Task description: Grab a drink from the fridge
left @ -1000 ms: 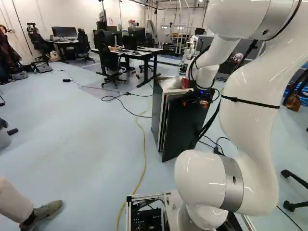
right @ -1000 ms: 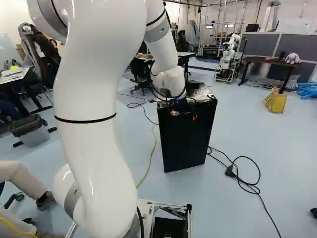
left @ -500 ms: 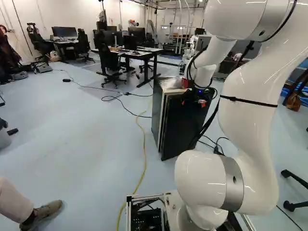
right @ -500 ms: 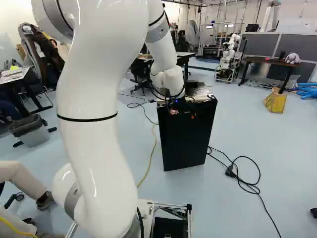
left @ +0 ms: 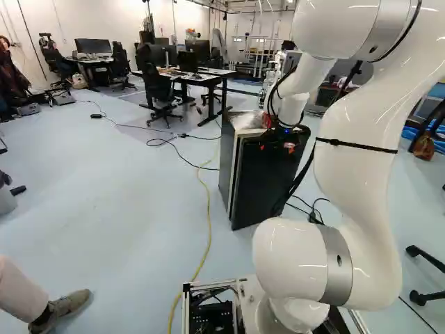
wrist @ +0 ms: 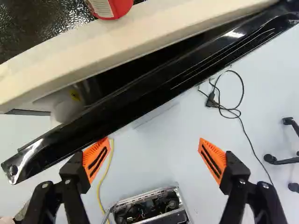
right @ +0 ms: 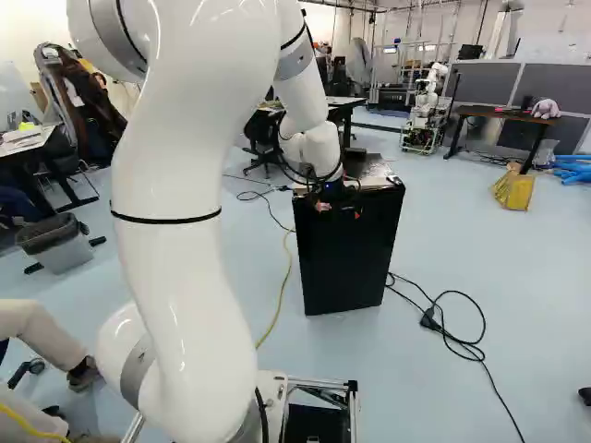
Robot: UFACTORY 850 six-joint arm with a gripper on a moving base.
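In the left base view my gripper (left: 277,145) is at the top of the black fridge door (left: 263,186), on its outer side. The small fridge (left: 227,156) stands on the floor with this door slightly ajar. From above, the wrist view shows a narrow dark gap between the fridge's pale top edge (wrist: 140,41) and the black door (wrist: 131,100). My gripper (wrist: 155,156) is open there with nothing between its orange pads; one fingertip overlaps the door's edge, contact unclear. No drink inside can be made out through the gap.
A red can (wrist: 117,6) stands on top of the fridge. A yellow cable (left: 208,229) and black cables (right: 462,343) lie on the floor. Desks (left: 198,78) and chairs stand behind. Another robot (right: 427,106) is farther back.
The fridge door has swung a little toward the fridge, narrowing the gap. My arm has shifted slightly, carrying the gripper a bit to the left in the left base view. The base has not moved.
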